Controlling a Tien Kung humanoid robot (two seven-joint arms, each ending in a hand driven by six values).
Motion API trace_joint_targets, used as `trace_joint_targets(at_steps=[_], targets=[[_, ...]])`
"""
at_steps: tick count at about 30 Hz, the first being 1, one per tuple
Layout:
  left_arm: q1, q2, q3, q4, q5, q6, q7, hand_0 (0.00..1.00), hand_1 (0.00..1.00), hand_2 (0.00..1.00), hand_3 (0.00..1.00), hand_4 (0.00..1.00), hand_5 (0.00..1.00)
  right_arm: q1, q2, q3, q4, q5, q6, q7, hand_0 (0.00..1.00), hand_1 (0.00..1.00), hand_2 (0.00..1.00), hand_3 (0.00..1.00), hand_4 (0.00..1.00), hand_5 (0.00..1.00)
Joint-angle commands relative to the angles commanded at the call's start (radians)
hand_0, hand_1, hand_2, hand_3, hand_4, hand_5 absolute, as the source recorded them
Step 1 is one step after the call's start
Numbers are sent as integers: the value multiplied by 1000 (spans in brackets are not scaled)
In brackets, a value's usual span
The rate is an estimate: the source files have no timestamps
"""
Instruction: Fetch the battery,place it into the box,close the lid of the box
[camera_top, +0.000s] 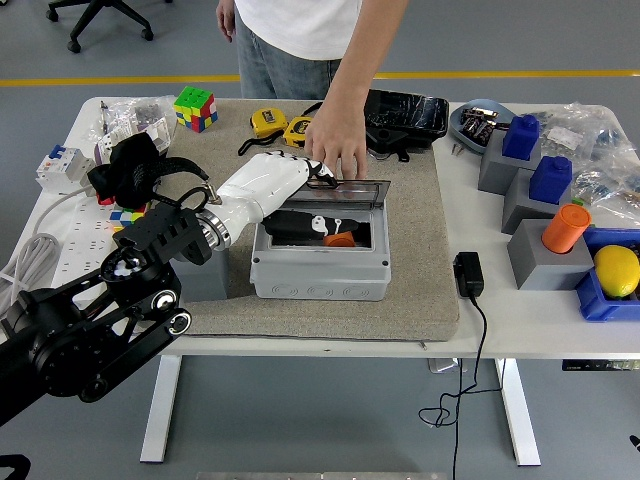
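Over the box (320, 262), the left hand (268, 184) reaches, palm down, onto its lid (352, 192).

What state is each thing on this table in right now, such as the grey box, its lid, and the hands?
Grey plastic box: open, an orange cylindrical battery lying inside.
Smoky transparent lid: partly lowered, tilted over the box.
Robot's white left hand: fingers on the lid's far edge.
Person's hand: behind the lid, beside the robot's fingers.
Black power adapter: lying flat, cable hanging off the table.
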Motion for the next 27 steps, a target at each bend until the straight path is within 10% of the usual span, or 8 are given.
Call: trace_joint_targets(at_steps=[15,22,27], targets=[[-47,223,190,-147,-300,-94,1,761,753,721,753,998,998,7,-14,9,0,-6,-2,-2,794,736,739,794,998,959],[-40,222,170,-145,-293,-95,-3,763,754,722,755,998,998,11,-11,4,2,-1,-2,-2,794,736,739,794,998,957],[23,158,44,-124,-256,-58,-42,763,764,727,749,998,998,9,-7,10,1,-5,-2,-2,793,736,738,794,998,956]])
